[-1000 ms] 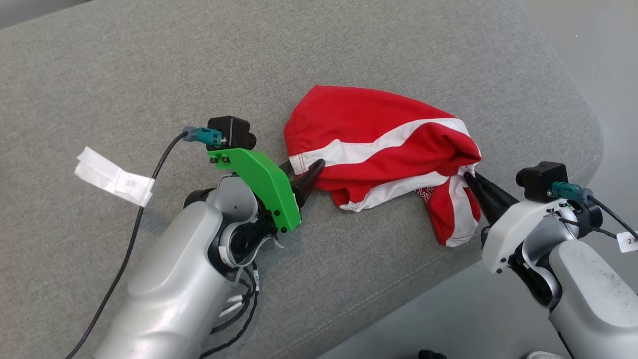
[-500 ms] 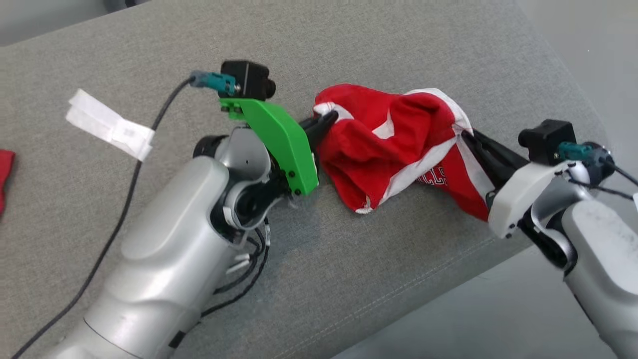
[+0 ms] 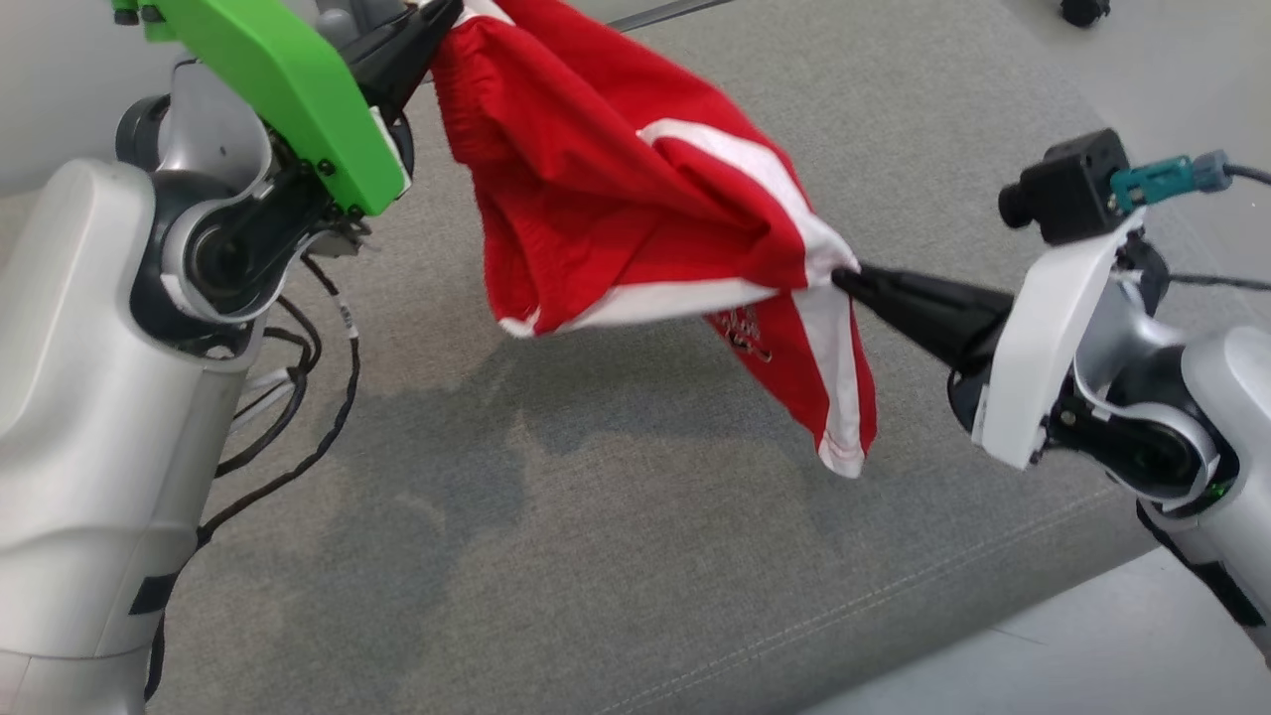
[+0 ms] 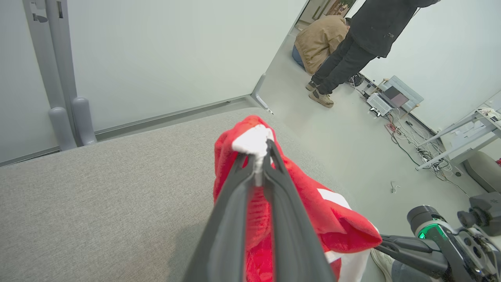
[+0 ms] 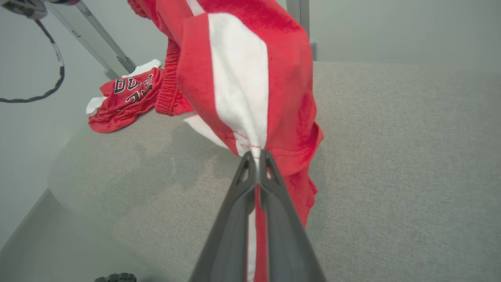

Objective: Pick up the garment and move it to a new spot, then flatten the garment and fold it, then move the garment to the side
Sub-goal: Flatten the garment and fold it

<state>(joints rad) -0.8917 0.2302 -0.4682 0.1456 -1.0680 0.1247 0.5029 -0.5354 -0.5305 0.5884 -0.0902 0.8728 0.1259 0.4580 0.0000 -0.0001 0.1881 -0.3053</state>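
The garment (image 3: 616, 199) is a pair of red shorts with white stripes, and it hangs in the air above the grey cushioned surface (image 3: 556, 556), stretched between both arms. My left gripper (image 3: 442, 15) at the top left is shut on one white-trimmed corner, seen pinched in the left wrist view (image 4: 258, 156). At the right, my right gripper (image 3: 844, 281) is shut on the other end, where red and white cloth bunches between the fingers (image 5: 256, 156). A loose leg of the garment (image 3: 839, 397) dangles below the right grip, clear of the surface.
A second red garment (image 5: 125, 98) with black lettering lies crumpled at the far end of the grey surface. Two people (image 4: 344, 43) are on the floor beyond the surface, near cables and a laptop (image 4: 391, 98). The surface's edge (image 3: 993, 596) runs at the lower right.
Both arms have lifted the garment off the surface and spread it between them. The left gripper closed on its corner and rose up and left. The head view has shifted too.
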